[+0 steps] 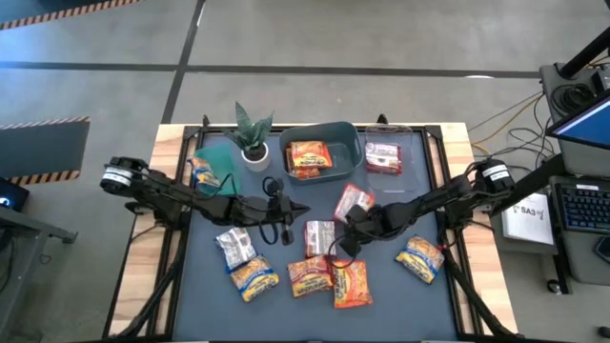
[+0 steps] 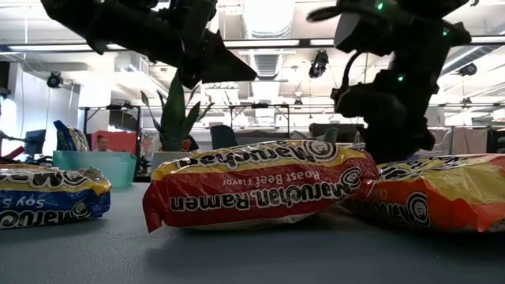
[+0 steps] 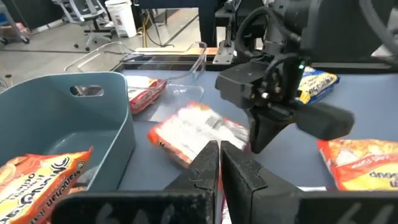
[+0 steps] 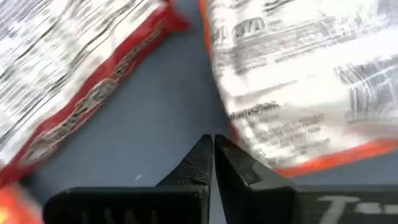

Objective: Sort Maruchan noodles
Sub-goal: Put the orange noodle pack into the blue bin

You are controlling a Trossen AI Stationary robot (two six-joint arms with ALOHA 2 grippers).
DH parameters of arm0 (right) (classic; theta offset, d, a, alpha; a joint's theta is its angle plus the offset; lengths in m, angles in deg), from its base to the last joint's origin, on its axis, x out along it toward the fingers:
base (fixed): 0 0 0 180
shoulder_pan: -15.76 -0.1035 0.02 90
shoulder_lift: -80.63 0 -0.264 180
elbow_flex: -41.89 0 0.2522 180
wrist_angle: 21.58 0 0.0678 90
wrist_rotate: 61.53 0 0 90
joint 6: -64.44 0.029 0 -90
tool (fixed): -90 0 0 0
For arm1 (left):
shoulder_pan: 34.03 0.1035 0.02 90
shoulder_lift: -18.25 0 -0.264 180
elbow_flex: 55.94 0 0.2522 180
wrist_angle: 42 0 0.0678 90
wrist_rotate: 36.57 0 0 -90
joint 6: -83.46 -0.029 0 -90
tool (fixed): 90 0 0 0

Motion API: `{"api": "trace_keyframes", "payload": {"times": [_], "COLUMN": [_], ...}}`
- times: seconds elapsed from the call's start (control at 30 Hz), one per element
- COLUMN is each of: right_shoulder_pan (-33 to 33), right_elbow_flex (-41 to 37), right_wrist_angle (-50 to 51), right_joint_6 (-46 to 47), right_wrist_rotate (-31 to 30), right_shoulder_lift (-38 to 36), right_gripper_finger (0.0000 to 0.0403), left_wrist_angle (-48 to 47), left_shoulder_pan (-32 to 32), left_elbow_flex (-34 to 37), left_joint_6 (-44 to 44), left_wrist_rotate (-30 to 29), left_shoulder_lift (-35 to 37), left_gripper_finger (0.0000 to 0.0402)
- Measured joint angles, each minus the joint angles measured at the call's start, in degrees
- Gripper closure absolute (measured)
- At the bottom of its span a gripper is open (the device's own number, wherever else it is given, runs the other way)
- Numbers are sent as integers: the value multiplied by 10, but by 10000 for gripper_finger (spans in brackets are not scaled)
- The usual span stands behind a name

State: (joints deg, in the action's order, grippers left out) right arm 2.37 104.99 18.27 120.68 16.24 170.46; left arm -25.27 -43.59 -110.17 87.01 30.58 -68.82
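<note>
Maruchan noodle packets lie flat on the dark mat (image 1: pixel 276 314): a red-and-white one (image 1: pixel 319 236), another (image 1: pixel 355 202), a silver one (image 1: pixel 233 248), orange and yellow ones (image 1: pixel 310 274) and a blue-yellow one (image 1: pixel 419 259). My right gripper (image 4: pixel 213 146) is shut and points steeply down at bare mat between a red-edged packet (image 4: pixel 81 81) and an orange-edged one (image 4: pixel 298 81). My left gripper (image 3: pixel 219 155) is shut and hovers above the mat near the middle (image 1: pixel 289 229), pointing toward the right arm.
A blue bin (image 1: pixel 335 133) at the back holds an orange packet (image 1: pixel 307 158). A clear tray (image 1: pixel 412 143) holds a red-and-white packet (image 1: pixel 383 157). A teal bin (image 1: pixel 217 157) holds a blue packet. A potted green plant (image 1: pixel 254 133) stands between the bins.
</note>
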Motion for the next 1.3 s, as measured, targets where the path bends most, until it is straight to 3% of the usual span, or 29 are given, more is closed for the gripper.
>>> {"api": "trace_keyframes", "payload": {"times": [0.27,0.57,0.87,1.1,1.3], "right_shoulder_pan": [-4,-29,-58,-78,-79], "right_elbow_flex": [-6,-10,-68,-128,-156], "right_wrist_angle": [-2,48,50,44,-13], "right_joint_6": [-7,-3,123,168,164], "right_wrist_rotate": [-29,-13,-36,-80,-99], "right_shoulder_lift": [10,-76,-170,-227,-236], "right_gripper_finger": [394,394,389,333,277], "left_wrist_angle": [31,50,32,39,40], "left_shoulder_pan": [1,1,21,26,48], "left_elbow_flex": [0,-66,-131,-151,-181], "left_joint_6": [80,125,132,-4,10], "left_wrist_rotate": [8,77,104,46,43], "left_shoulder_lift": [-39,-147,-236,-286,-320], "left_gripper_finger": [401,377,300,238,234]}}
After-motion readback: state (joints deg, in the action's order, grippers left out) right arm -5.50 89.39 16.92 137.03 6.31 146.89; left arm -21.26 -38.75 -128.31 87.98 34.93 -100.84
